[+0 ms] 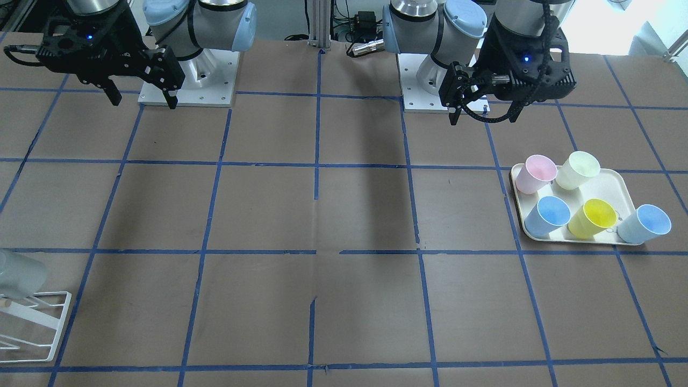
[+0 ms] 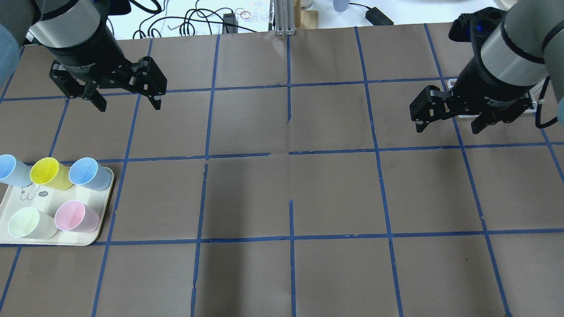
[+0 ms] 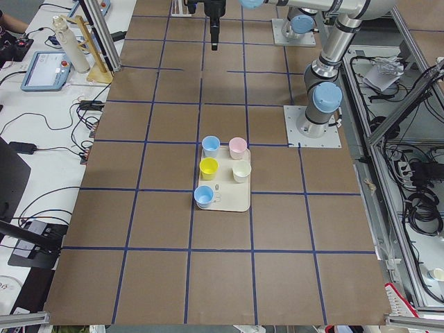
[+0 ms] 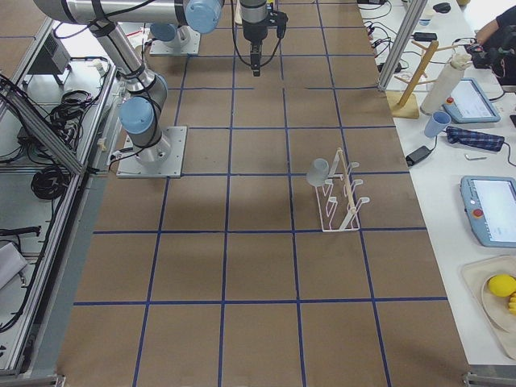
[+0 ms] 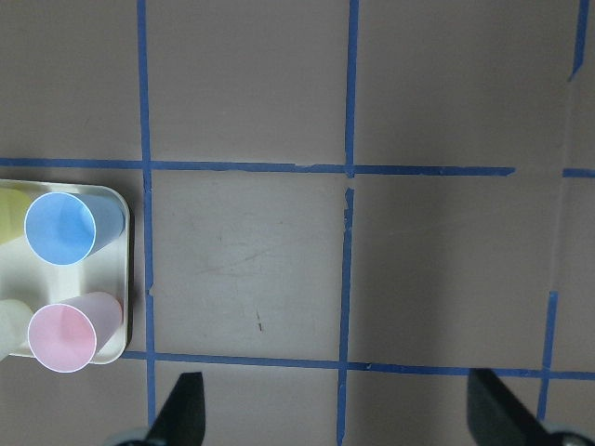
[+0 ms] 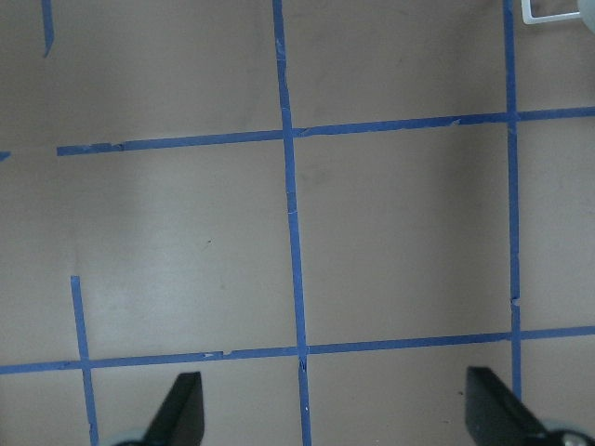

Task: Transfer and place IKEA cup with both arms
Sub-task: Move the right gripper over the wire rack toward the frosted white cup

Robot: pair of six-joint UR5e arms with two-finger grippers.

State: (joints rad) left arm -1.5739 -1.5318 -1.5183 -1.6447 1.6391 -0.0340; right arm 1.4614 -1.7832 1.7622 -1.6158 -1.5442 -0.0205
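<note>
The pale grey IKEA cup hangs tilted on a white wire rack at the table's end on my right side. It also shows in the exterior right view on the rack. My right gripper is open and empty, high above the table, near the rack but apart from the cup. It shows at the front view's left. My left gripper is open and empty, above the table beyond the tray. Both wrist views show spread fingertips over bare table.
A cream tray on my left side holds a pink cup, a cream-yellow cup, a yellow cup and two blue cups. Blue tape lines grid the brown table. A rack corner shows in the right wrist view.
</note>
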